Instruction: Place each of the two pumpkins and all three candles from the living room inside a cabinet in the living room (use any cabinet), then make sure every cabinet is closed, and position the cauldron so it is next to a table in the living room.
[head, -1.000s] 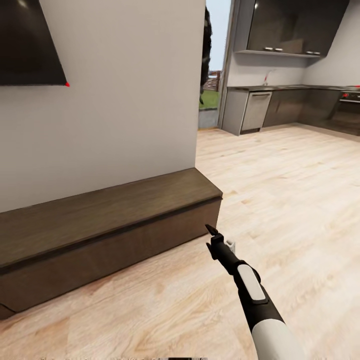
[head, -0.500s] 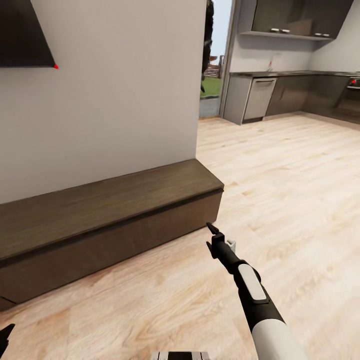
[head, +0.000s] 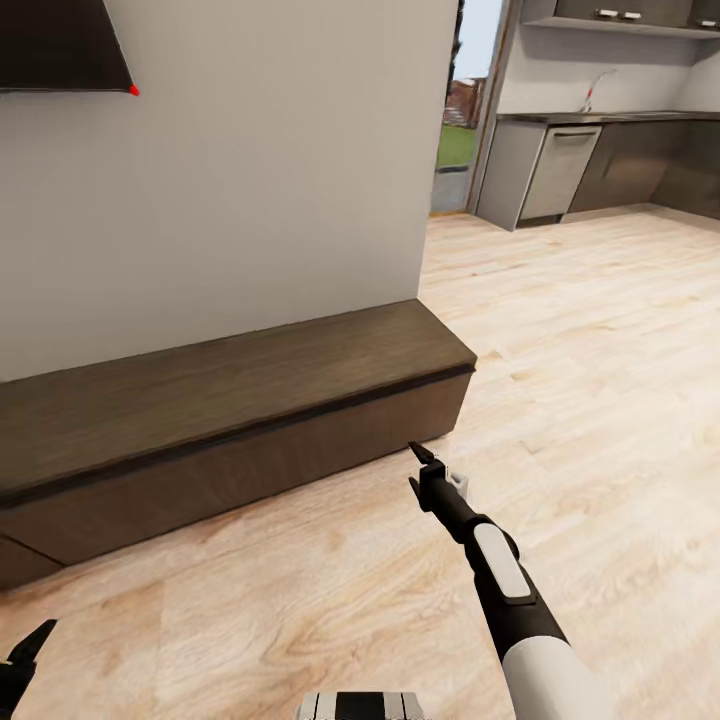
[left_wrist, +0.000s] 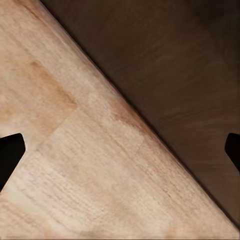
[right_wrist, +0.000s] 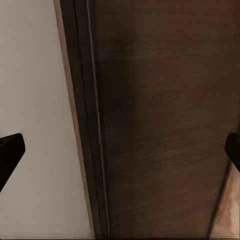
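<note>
Cabinet (head: 230, 400): low dark-brown unit against my white wall (head: 250, 180), fronts flush. Right gripper (head: 425, 468): raised near its right end, fingers spread, empty. Left gripper (head: 25, 655): at the lower corner over wood floor (head: 600, 350), likewise spread, empty.

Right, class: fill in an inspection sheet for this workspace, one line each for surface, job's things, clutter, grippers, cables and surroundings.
Surface: pale wood floor.
Job's things: cabinet against the white wall, fronts shut along the part in view; top bare.
Clutter: nothing seen.
Grippers: right gripper open, empty, near the cabinet's end; left gripper open, empty, above the floor by the cabinet front.
Cables: nothing seen.
Surroundings: dark screen on the wall; kitchen units beyond.
</note>
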